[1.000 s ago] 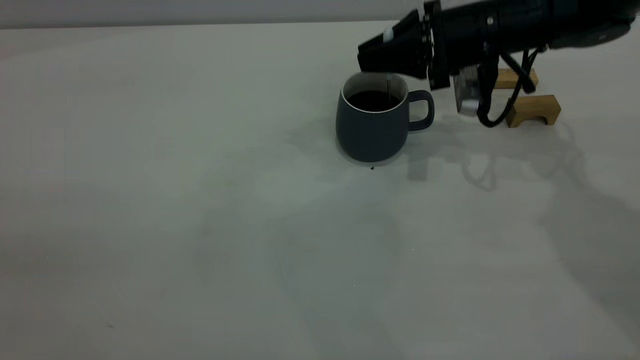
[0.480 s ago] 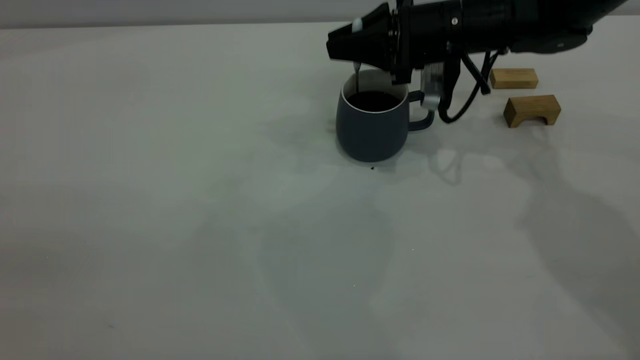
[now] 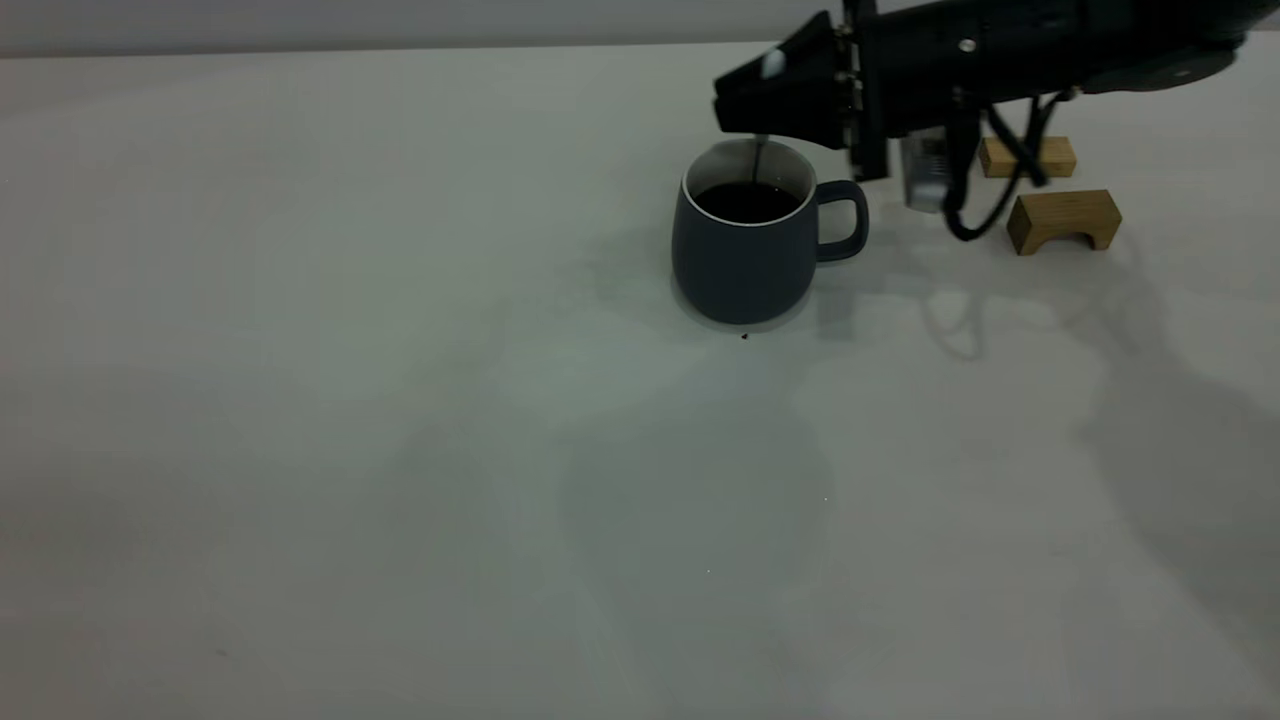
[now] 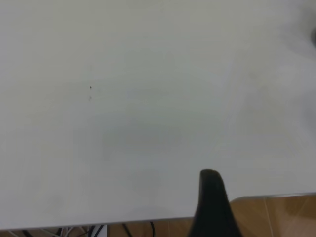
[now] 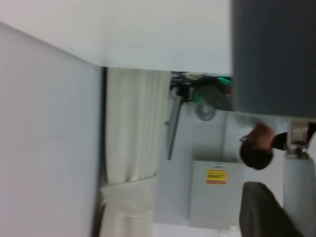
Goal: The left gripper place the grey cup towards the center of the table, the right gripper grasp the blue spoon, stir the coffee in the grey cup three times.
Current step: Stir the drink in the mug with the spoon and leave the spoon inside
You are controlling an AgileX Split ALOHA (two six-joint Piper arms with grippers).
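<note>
Hanging upright, slim pale-blue-handled spoon [image 3: 762, 150] dips into black coffee [image 3: 745, 203] in matte slate-grey mug [image 3: 745, 245], handle loop at 3 o'clock; black right gripper [image 3: 745, 100] fingers clamp spoon. Two wooden blocks [image 3: 1062, 218] at 3 o'clock.

Grey cup [image 3: 745, 250] mid-table [image 3: 400, 400]; wooden blocks [image 3: 1062, 220] right, apparently behind.

My right tool [image 3: 745, 105] is matte black, a wedge that narrows to two blunt black fingers. Behind it a flat black flange carries small silver screws, and my forearm runs on as a thick black tube. Under the wrist hangs a silver-grey cylinder, with black cables looping beside it. My left tool [image 4: 212, 205] shows one rounded black finger.
</note>
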